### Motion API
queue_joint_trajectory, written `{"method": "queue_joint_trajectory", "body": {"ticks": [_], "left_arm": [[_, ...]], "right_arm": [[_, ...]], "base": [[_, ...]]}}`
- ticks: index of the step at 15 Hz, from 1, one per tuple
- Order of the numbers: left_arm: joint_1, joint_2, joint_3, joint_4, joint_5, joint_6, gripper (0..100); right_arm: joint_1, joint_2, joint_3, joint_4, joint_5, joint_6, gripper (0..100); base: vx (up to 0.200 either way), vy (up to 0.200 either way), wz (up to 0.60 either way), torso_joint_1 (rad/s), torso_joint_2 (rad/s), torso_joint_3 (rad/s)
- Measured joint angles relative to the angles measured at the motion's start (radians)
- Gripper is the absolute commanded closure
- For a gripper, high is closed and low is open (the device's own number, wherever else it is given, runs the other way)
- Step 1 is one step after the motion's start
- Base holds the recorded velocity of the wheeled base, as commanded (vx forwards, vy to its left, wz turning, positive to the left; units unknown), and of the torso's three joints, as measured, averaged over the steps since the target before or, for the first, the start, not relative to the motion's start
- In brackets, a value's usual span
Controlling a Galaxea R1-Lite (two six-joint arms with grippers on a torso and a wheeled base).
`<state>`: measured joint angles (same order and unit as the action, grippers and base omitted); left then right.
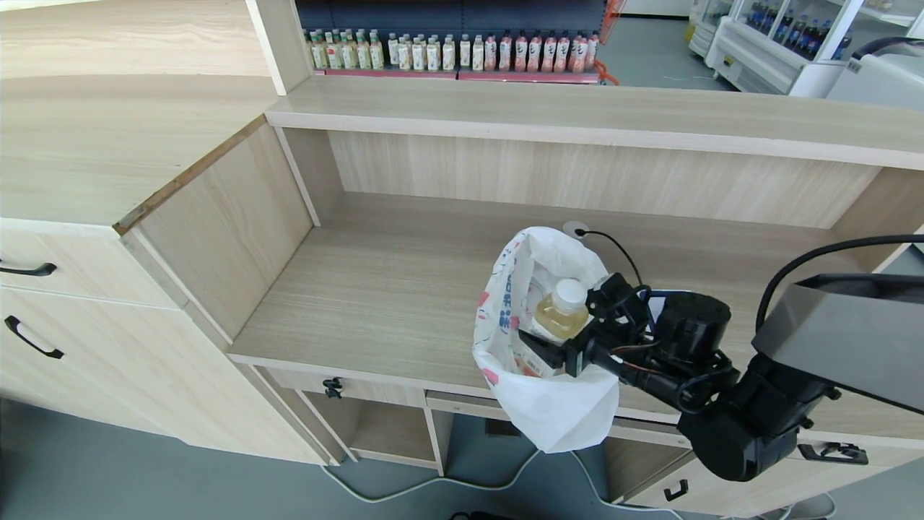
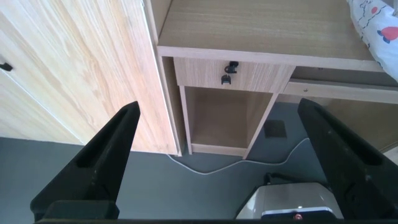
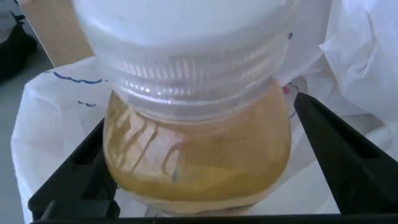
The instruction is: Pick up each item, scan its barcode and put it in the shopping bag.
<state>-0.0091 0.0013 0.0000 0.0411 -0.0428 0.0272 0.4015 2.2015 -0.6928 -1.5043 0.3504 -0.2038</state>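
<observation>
A clear bottle [image 1: 561, 310] of yellow drink with a white cap stands upright in the mouth of the white printed shopping bag [image 1: 556, 412], which sits at the wooden desk's [image 1: 390, 289] front edge. My right gripper [image 1: 561, 319] is open around the bottle, a black finger on each side. The right wrist view has the bottle [image 3: 199, 143] close up between the fingers [image 3: 329, 143], with the bag's plastic [image 3: 360, 50] around it. My left gripper [image 2: 219, 107] hangs open and holds nothing, low in front of the desk, with the bag's corner [image 2: 379, 31] off to one side.
A raised counter ledge [image 1: 577, 115] runs behind the desk, with a side wall panel [image 1: 231, 224] on the left. A cable comes out of a grommet [image 1: 575, 229] behind the bag. Drawers with black handles [image 1: 29, 271] lie left. An open cubby [image 2: 227, 118] sits under the desk.
</observation>
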Motion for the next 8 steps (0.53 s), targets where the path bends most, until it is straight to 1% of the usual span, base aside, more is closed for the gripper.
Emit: {"method": "queue_joint_trajectory", "body": {"ticks": [4,6,8], "left_arm": [[0.0,0.0,0.0,0.0,0.0,0.0,0],[0.0,0.0,0.0,0.0,0.0,0.0,0],[0.001,0.0,0.0,0.0,0.0,0.0,0]], "right_arm": [[-0.026,-0.201,0.09,0.055,0.076,0.036,0],[-0.046,-0.335,0.151,0.082,0.089,0.094,0],[-0.083,-0.468,0.2,0.154,0.08,0.146,0]], "base": [[0.0,0.0,0.0,0.0,0.0,0.0],[0.0,0.0,0.0,0.0,0.0,0.0],[0.0,0.0,0.0,0.0,0.0,0.0]]}}
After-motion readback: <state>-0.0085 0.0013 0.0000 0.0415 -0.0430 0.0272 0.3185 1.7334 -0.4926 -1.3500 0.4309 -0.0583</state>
